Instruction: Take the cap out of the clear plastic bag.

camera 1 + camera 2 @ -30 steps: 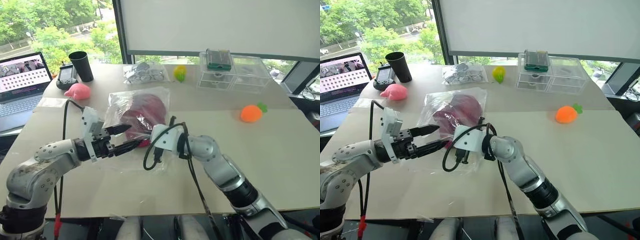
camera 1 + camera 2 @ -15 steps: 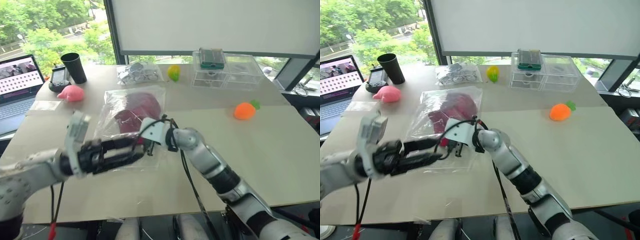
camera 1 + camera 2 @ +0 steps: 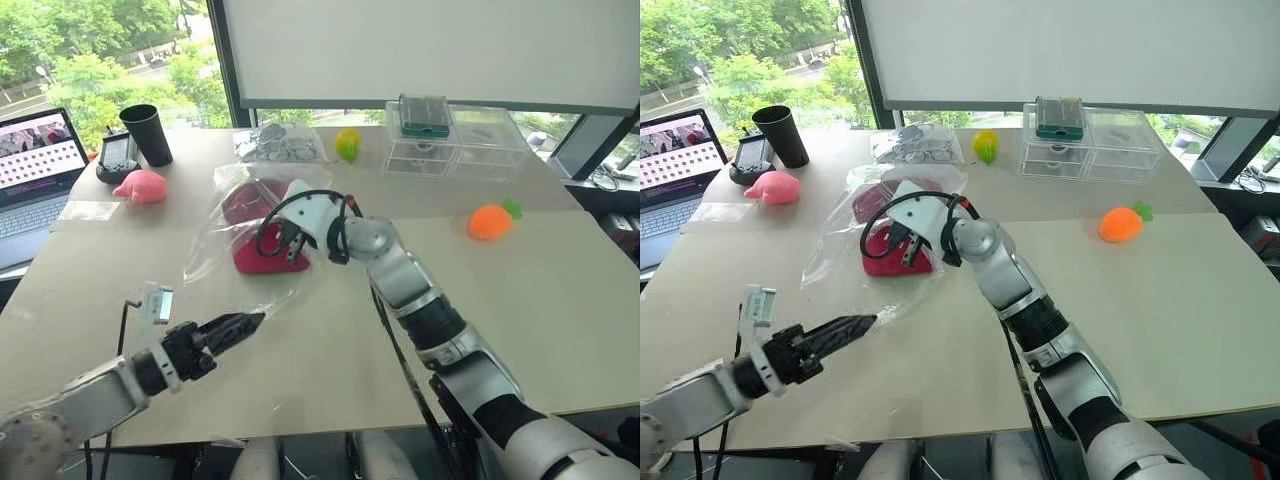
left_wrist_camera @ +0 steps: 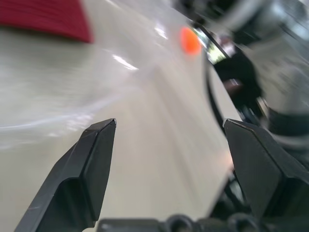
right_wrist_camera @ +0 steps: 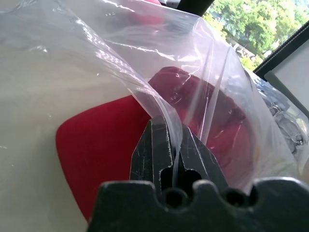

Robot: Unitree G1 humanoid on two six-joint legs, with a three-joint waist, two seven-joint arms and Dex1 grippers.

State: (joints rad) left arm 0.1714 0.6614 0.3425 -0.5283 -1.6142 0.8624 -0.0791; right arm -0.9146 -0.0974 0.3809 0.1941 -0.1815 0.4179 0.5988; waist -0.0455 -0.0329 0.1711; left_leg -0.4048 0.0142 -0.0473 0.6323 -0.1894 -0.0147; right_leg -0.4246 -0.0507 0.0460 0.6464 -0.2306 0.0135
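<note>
Crinkly clear plastic bag (image 5: 96,63) pinched in our right end effector (image 5: 166,145), fingers clamped on film, lifting it off tabletop (image 3: 560,320). Left end effector (image 3: 225,332) hanging open, empty, near bag's edge. Cap (image 3: 262,255) sitting under lifted film, brim poking out. Risk: thin film slipping or tearing, cap dragging along. Bag mouth hard for us making out.
</note>
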